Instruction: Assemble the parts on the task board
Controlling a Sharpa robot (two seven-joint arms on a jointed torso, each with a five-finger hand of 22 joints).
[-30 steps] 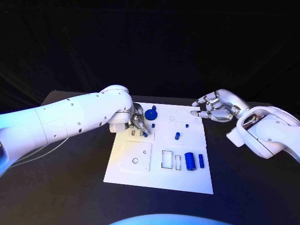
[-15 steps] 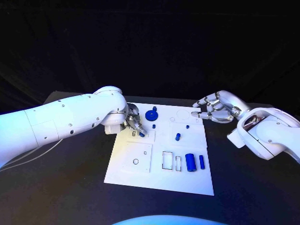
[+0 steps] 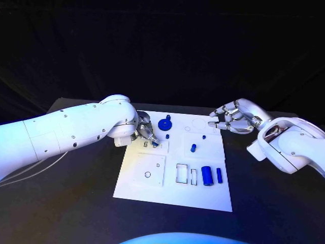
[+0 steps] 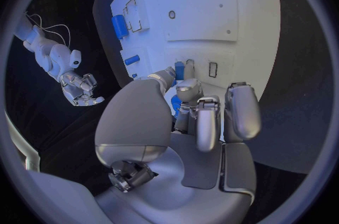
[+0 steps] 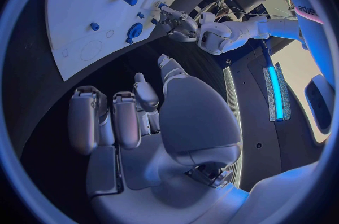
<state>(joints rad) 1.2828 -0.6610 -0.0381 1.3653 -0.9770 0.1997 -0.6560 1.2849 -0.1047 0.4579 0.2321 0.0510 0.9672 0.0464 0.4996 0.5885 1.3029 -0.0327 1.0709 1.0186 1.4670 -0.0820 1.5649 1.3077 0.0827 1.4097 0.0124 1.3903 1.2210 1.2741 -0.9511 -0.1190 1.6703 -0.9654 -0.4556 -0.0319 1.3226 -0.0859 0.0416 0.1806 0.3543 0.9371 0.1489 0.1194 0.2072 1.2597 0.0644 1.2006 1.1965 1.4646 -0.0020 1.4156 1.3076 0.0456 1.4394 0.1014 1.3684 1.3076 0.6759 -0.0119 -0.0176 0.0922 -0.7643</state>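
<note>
The white task board (image 3: 149, 185) lies in the middle of the black table. My left hand (image 3: 145, 131) hovers over the board's far left part and pinches a small blue peg (image 3: 154, 144) between thumb and fingers; the same peg (image 4: 178, 71) shows in the left wrist view, close to a narrow slot (image 4: 213, 69). A blue gear-like part (image 3: 165, 123) stands just beyond the hand. My right hand (image 3: 232, 118) hangs over the board's far right corner, fingers curled in, holding nothing.
Small blue pegs (image 3: 193, 148) stand mid-board. A thick blue cylinder (image 3: 207, 175) and a slim blue rod (image 3: 219, 175) lie at the near right beside rectangular recesses (image 3: 181, 173). A round hole (image 3: 147, 174) sits near left. Bare black table (image 3: 74, 203) surrounds the board.
My left hand has drawn slightly back toward the board's far left edge with the blue peg in its fingers. The right hand has stayed where it was.
</note>
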